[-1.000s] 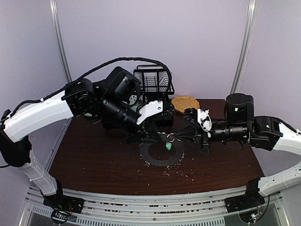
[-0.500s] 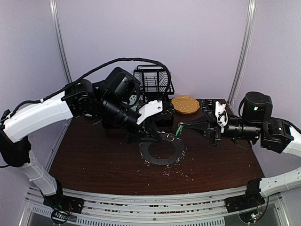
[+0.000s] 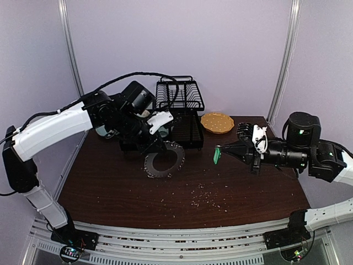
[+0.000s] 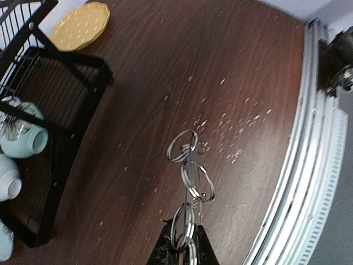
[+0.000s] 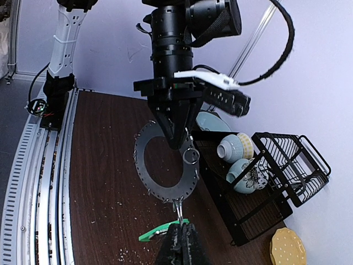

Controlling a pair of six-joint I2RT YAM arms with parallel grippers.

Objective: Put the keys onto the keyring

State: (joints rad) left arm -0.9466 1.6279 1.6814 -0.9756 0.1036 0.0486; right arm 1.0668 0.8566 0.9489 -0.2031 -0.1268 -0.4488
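You were in the middle of the hooking step, and the key was not on the ring yet. Your left gripper (image 3: 156, 144) was shut tight on the top edge of the keyring (image 3: 164, 160) and held it up off the table (image 3: 105, 190). The flat dark ring hung with its big hole facing your other arm. From the left wrist you could see a few of its silvery wire loops (image 4: 190, 175) dangling out from between the fingers. Your right gripper (image 3: 222, 151) was pinched shut on the green key (image 3: 217, 155) and held it in the air to the right of the ring. From above there was a clear gap between the key and the ring. From the right wrist the key lay sideways, just under the ring's bottom edge. I could not tell if the key was lined up with any loop — that part was too small to see. I think your next move was to bring the key in slowly toward one loop on the side nearest it — with the left arm held very steady. The loops looked thin and loose, so a fast push would likely just knock them away. The black rack (image 3: 179, 88) stood close behind the ring, so there was little room at the back.
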